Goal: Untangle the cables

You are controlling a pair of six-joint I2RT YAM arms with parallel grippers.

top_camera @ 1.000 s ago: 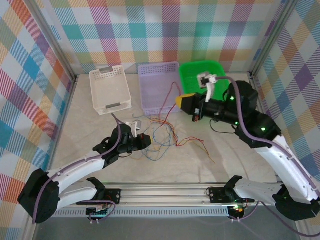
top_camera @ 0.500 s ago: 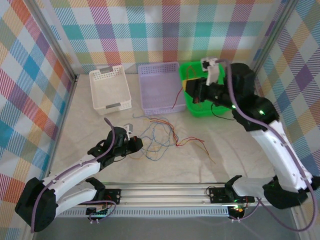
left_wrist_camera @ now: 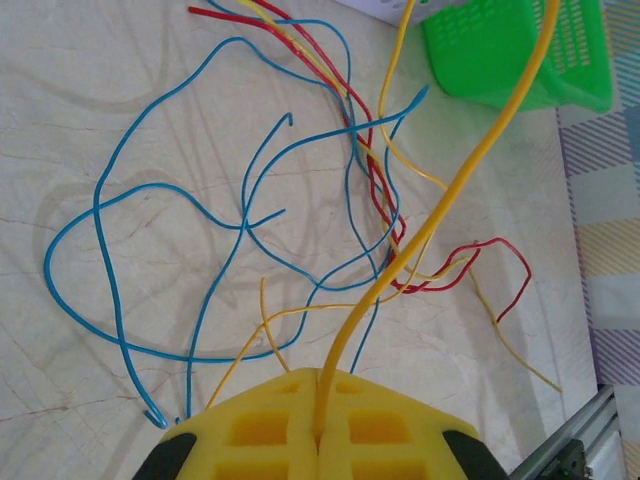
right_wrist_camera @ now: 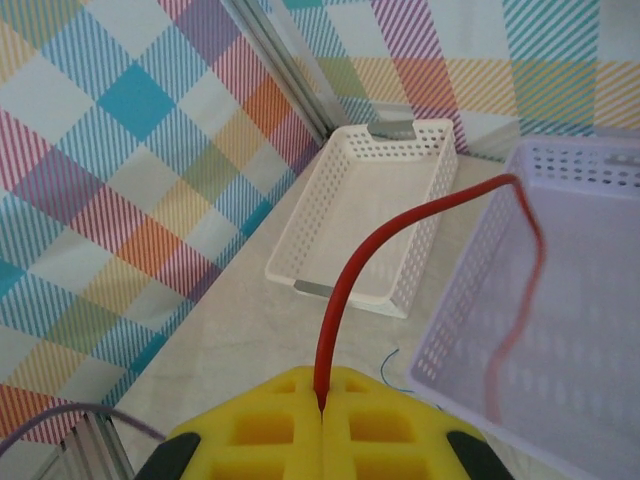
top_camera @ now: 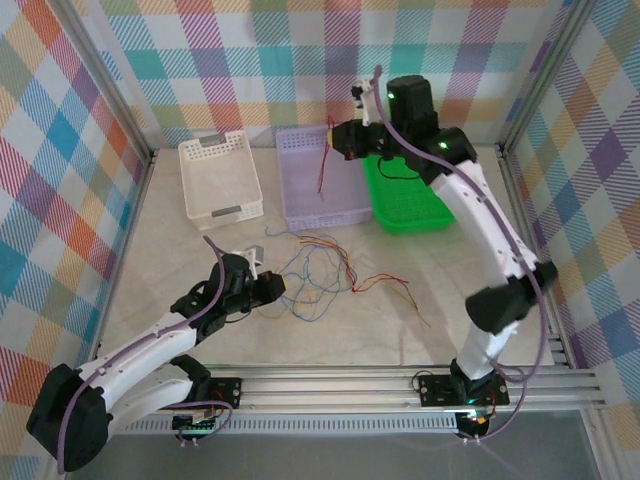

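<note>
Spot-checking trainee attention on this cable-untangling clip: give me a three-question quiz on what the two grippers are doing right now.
1. True or false: the left gripper is open and empty.
2. The right gripper dangles a thin red wire over which perforated plastic basket? A white, B lavender, C green.
3. Which wire colour in the tabletop tangle is in neither gripper?
Key: 1 false, it is shut on a thin yellow wire. 2 B, the lavender basket. 3 the blue wires.

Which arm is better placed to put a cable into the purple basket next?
Right. The right gripper is shut on a red cable hanging above the purple basket. The left gripper, shut on a yellow cable, is low beside the tangle.
</note>
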